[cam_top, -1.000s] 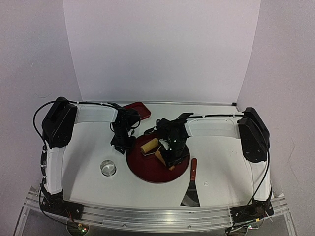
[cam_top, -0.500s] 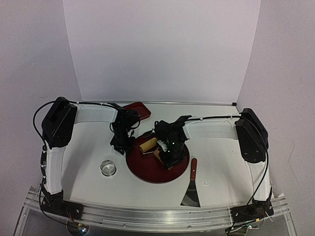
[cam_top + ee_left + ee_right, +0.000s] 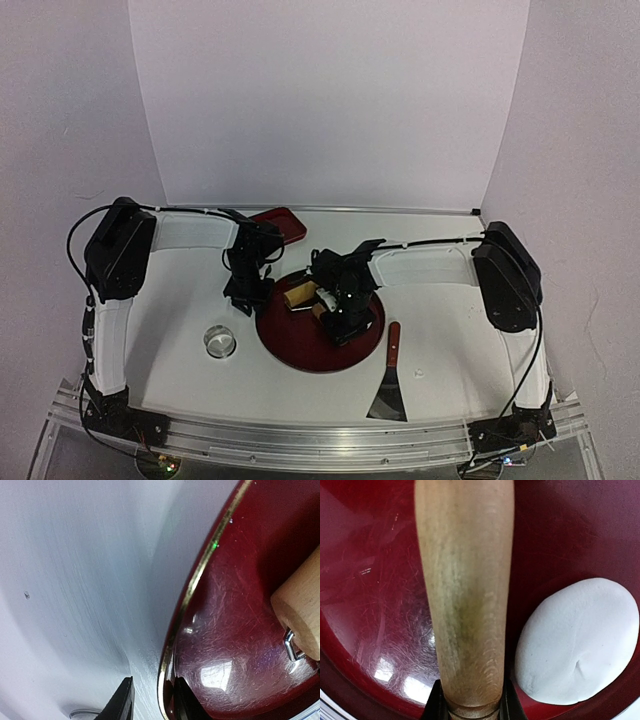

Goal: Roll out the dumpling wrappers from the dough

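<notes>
The dough (image 3: 577, 640) is a smooth white oval lump on the round red tray (image 3: 310, 350), just right of the roller's wooden handle (image 3: 465, 595). My right gripper (image 3: 336, 300) is shut on that handle (image 3: 470, 706) and holds the roller over the tray. The roller's drum (image 3: 297, 293) lies at the tray's back left and also shows in the left wrist view (image 3: 302, 610). My left gripper (image 3: 248, 294) is at the tray's left edge, its fingers (image 3: 122, 702) astride the gold-edged rim (image 3: 192, 587). In the top view the dough is hidden under the right gripper. No round dumpling wrapper shows.
A shiny metal ring cutter (image 3: 219, 342) stands on the white table left of the tray. A spatula with a red handle (image 3: 389, 380) lies to the tray's right front. A small red rectangular tray (image 3: 281, 224) sits at the back by the wall.
My right gripper has moved slightly left over the tray with the roller. The left arm has not moved.
</notes>
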